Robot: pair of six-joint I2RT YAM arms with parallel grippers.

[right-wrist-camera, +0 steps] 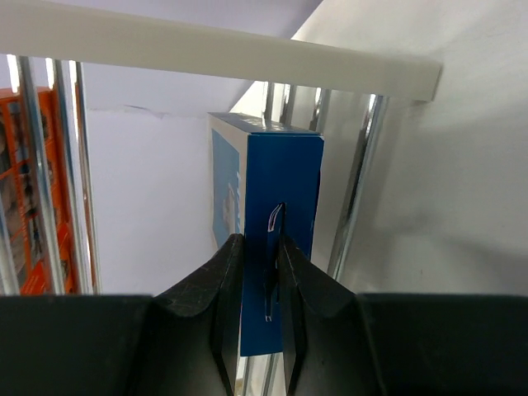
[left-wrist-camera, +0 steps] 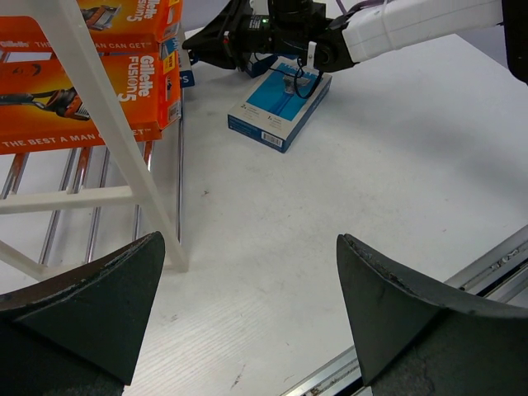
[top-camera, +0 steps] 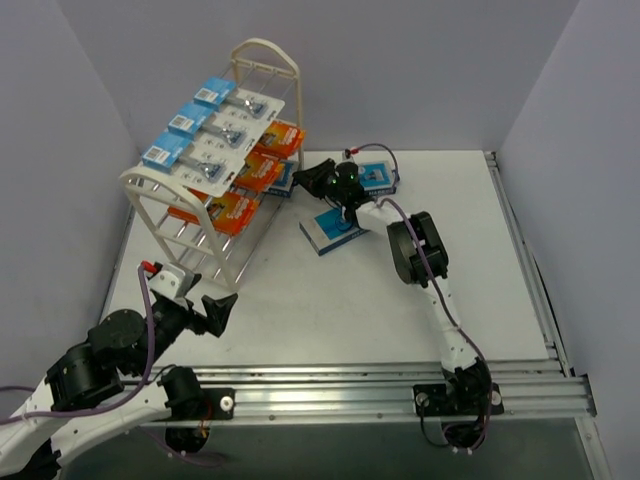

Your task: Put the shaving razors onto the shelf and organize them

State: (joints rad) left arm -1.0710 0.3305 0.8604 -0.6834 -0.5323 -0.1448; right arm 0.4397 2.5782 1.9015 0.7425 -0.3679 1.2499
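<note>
Cards (top-camera: 215, 130) and orange boxes (top-camera: 262, 170) are already sitting on the shelf (top-camera: 265, 45) at the table's (top-camera: 480, 300) far-left corner. The right gripper (right-wrist-camera: 257, 247), nearly closed, is pushing a blue box (right-wrist-camera: 285, 173) at the lower rods. A second box (top-camera: 335, 230) and a third box (top-camera: 378, 178) are waiting mid-table. The left gripper (top-camera: 218, 310) is gaping wide, holding nothing.

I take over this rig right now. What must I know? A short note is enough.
Left gripper: open, empty, hovering by the near end of the shelf.
Right gripper: shut and empty, pressed against a blue box on the shelf's rods.
Done: three blister cards on the top tier, orange boxes on the tier below.
Left: seat the box on the rods, then shelve two blue-and-white boxes lying on the table, the other behind the right arm.
</note>
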